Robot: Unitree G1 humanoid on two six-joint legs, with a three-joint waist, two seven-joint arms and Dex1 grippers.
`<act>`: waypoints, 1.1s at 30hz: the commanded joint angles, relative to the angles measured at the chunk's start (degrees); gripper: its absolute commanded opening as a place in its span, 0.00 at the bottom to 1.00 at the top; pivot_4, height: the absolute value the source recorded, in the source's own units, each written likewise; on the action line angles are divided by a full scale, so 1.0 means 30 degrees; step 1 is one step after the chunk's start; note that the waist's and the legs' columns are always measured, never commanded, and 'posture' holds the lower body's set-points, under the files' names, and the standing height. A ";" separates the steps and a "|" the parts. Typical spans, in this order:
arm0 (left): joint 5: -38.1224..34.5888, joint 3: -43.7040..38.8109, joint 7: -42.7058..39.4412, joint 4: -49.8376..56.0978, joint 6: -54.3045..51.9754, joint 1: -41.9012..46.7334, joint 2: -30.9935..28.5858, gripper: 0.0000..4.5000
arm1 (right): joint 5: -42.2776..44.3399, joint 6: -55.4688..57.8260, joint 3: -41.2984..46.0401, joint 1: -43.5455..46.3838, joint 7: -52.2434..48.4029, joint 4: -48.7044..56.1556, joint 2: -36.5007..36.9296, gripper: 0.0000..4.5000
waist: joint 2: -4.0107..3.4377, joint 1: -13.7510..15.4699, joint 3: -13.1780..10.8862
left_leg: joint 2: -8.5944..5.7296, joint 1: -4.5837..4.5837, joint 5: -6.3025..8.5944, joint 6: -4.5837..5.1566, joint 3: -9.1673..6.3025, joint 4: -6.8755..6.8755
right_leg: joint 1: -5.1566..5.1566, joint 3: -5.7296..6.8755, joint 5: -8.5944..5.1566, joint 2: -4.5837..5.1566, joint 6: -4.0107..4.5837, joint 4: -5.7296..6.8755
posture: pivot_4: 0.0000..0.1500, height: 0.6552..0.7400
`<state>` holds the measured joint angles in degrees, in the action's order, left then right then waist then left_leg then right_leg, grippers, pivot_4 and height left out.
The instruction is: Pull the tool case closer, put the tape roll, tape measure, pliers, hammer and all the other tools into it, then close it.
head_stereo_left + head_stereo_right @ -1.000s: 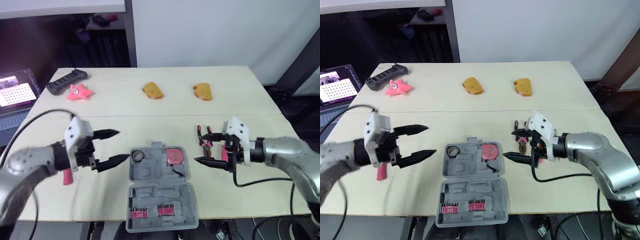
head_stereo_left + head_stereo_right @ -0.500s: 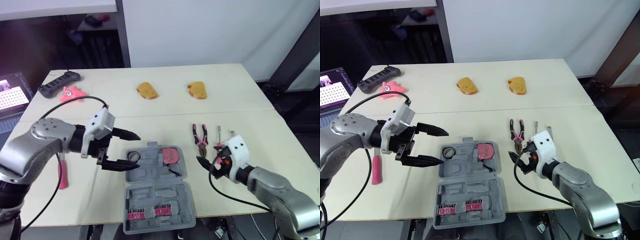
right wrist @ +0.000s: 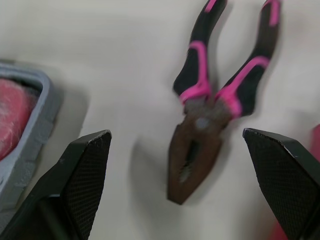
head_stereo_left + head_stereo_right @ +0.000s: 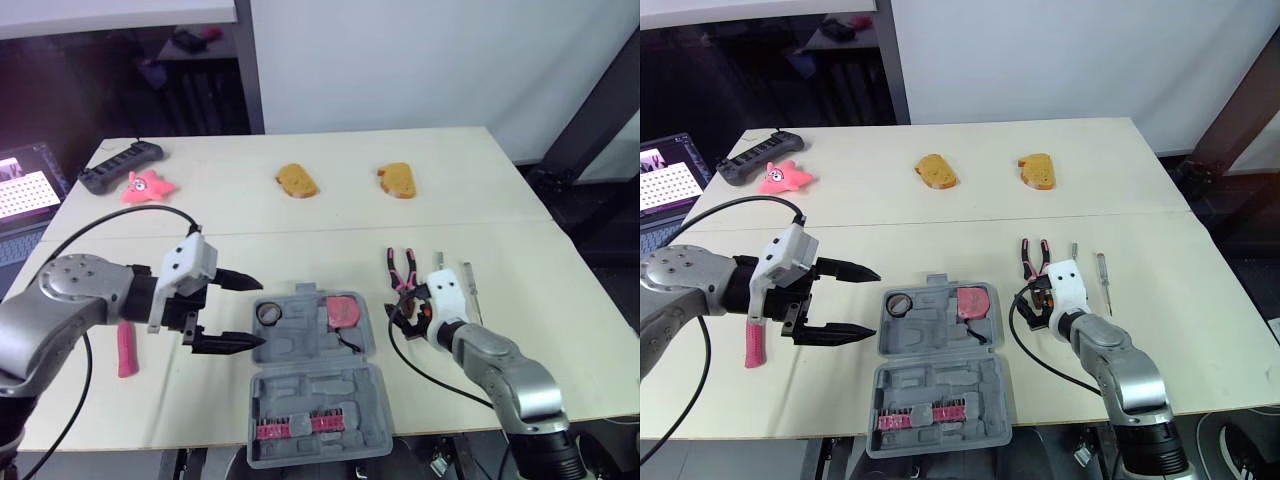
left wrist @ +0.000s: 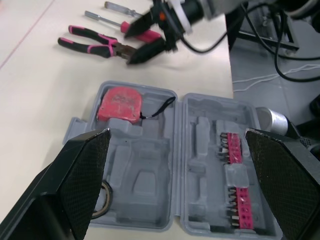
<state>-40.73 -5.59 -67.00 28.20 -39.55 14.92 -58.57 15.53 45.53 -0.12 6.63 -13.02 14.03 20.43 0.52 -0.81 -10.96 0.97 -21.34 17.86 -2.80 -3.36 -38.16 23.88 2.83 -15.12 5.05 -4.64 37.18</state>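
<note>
One pink handle (image 4: 125,350) lies far left on the pale surface (image 4: 300,215). It is probably the hammer, though the arm hides its head. Next to it the left gripper (image 4: 876,302) hovers with its jaws wide apart and nothing between them, just beside the left edge of the tool case (image 4: 300,345).

The case lies open and flat near the front edge. It is grey moulded plastic with shaped recesses. A small dark tape roll (image 4: 268,313) and a rounded pink tape measure (image 4: 347,310) already sit in it.

To the right, a small gap from the case, the pliers (image 4: 400,268) lie flat. They have a dull brown steel head and black handles with pink bands. The right gripper (image 4: 403,318) is just in front of the head, jaws spread and empty. Two thin screwdrivers (image 4: 1102,270) lie beyond.

The step in hand looks like picking up the pliers. The handles look rubbery and should grip better than the smooth head. The jaws would do well to straddle both handles near the pivot and come right down to the surface before closing, since the tool lies so low. Closing on one handle alone could let the pliers swing open.
</note>
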 commanded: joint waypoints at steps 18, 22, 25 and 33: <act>-0.0450 -0.0802 0.0826 0.0354 -0.0131 -0.0280 0.0147 1.00 | -0.1035 -0.3720 0.0740 0.0611 0.0148 -0.2507 -0.1993 0.21 | 0.0000 -0.0104 0.0004 | 0.0002 0.0031 0.0000 0.0000 0.0027 0.0001 | 0.0005 -0.0045 0.0001 -0.0014 0.0001 0.0033 | 1.00 1.00; -0.0005 -0.0848 0.0831 0.0041 0.0288 -0.0885 0.0320 1.00 | -0.0959 -0.4136 0.0630 0.1277 -0.0923 -0.1677 -0.1330 0.21 | -0.0006 -0.0113 0.0002 | 0.0002 0.0028 0.0000 0.0000 0.0038 0.0001 | 0.0024 -0.0059 0.0001 -0.0017 0.0002 0.0040 | 1.00 1.00; 0.0235 -0.0931 0.0904 -0.0075 0.0597 -0.1332 0.0486 1.00 | -0.0970 -0.3711 0.0334 0.2175 -0.1833 -0.1185 -0.0502 0.21 | -0.0012 -0.0086 -0.0003 | 0.0001 0.0010 0.0000 0.0000 0.0086 0.0001 | 0.0074 -0.0106 0.0003 -0.0015 -0.0001 0.0059 | 1.00 1.00; 0.0776 -0.1671 0.0836 -0.0881 0.2118 -0.2879 0.1391 1.00 | -0.0338 -0.1895 -0.2032 0.5578 -0.8382 0.0972 0.5203 0.21 | -0.0012 -0.0008 -0.0003 | 0.0000 -0.0015 0.0000 0.0000 0.0089 0.0002 | 0.0106 -0.0120 0.0003 -0.0021 -0.0003 0.0063 | 1.00 1.00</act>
<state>-38.86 -8.33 -64.03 25.54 -35.21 6.74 -54.59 12.73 39.67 -6.53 21.22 -33.11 13.71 33.84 0.49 -0.84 -10.97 0.97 -21.39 17.86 -2.80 -3.08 -38.16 24.20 2.47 -15.11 5.00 -4.65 37.36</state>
